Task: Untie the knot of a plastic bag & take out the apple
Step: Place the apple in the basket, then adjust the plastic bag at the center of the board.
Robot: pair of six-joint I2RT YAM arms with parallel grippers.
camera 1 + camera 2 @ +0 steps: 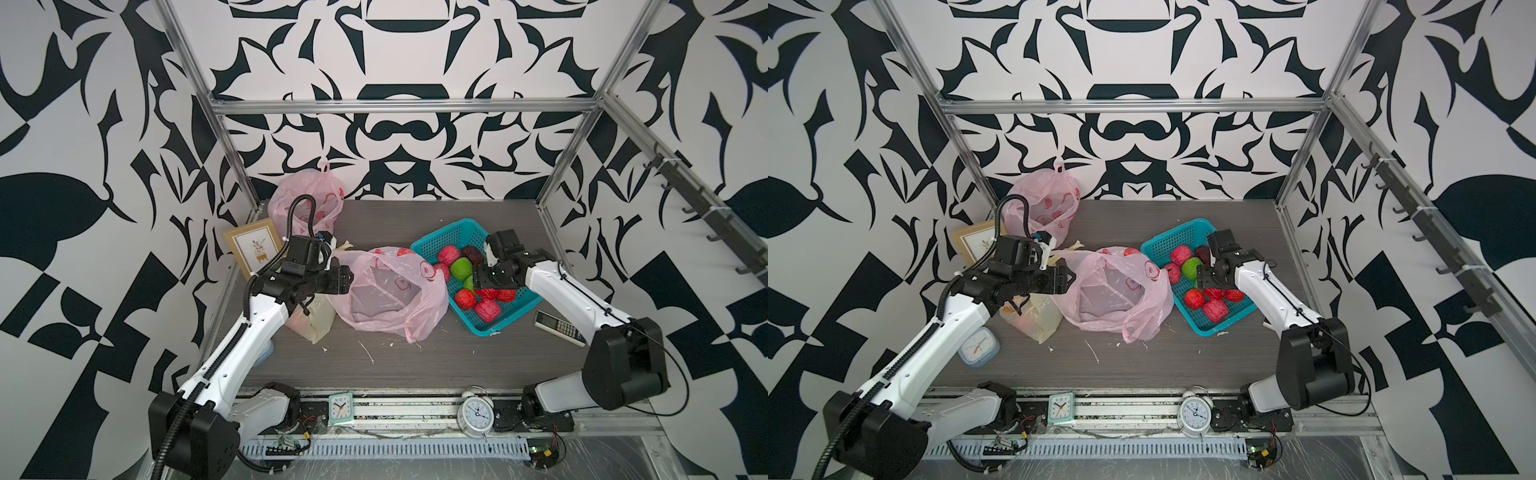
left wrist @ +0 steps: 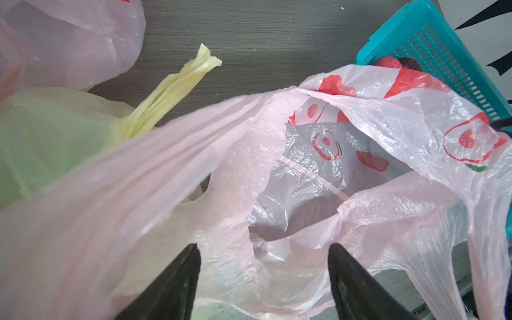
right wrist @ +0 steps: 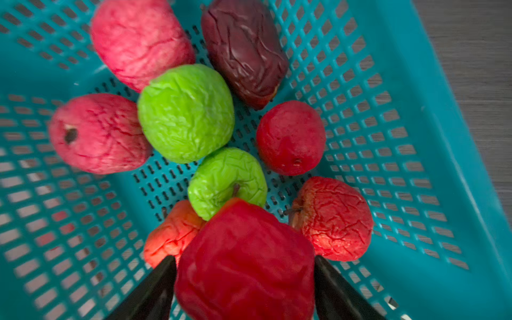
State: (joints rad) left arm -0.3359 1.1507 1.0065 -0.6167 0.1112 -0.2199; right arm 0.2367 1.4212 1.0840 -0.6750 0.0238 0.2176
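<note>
The pink plastic bag (image 1: pixel 390 291) (image 1: pixel 1113 291) lies mid-table with its mouth gaping and no knot showing; inside I see only crumpled film (image 2: pixel 304 194). My left gripper (image 1: pixel 348 277) (image 2: pixel 263 246) is at the bag's left rim. It is open, its jaws spread wide over loose pink film. My right gripper (image 1: pixel 478 282) (image 3: pixel 245 260) hangs over the teal basket (image 1: pixel 453 232) (image 3: pixel 401 110). A wrinkled dark red apple (image 3: pixel 246 263) fills the gap between its fingers, and both press against its sides. Several red and green apples lie below it.
A second, tied pink bag (image 1: pixel 307 199) stands at the back left. A yellowish tied bag (image 1: pixel 311 322) sits under my left arm, beside a picture frame (image 1: pixel 251 245). A remote (image 1: pixel 559 328) lies right of the basket. Two clocks (image 1: pixel 340 407) (image 1: pixel 476 413) stand on the front rail.
</note>
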